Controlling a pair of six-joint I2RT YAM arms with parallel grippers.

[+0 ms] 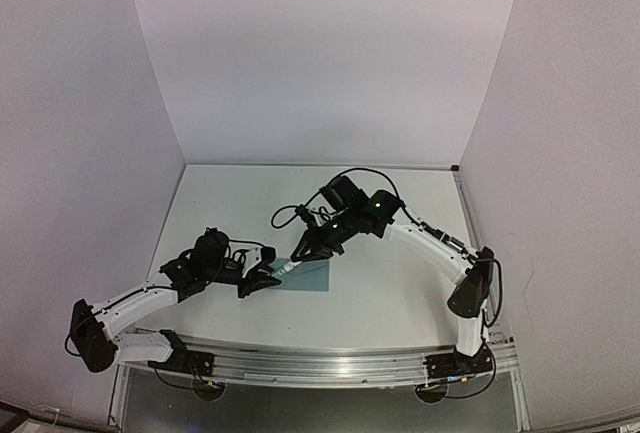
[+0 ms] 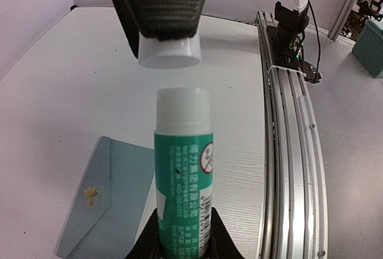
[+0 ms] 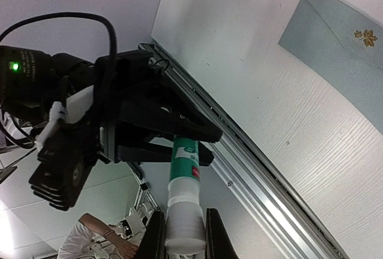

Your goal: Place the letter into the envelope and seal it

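Teal paper, centre of the overhead view: we see the envelope (image 1: 312, 275) flat on the white table (image 1: 380, 293), flap apparently folded down, and no letter in sight, so we judge it already inside. At the envelope's upper left corner the left gripper (image 2: 182, 238) clamps a glue stick (image 2: 182, 169); the right gripper (image 3: 184, 235) pinches its white cap (image 2: 167, 52), just clear of the stick. Sealing looks unfinished.

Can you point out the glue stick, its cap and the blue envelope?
glue stick (image 2: 182, 175): left wrist view, green label.
cap (image 2: 167, 52): left wrist view, white side wall.
envelope (image 2: 122, 181): left wrist view, blue paper beside gold leaf.
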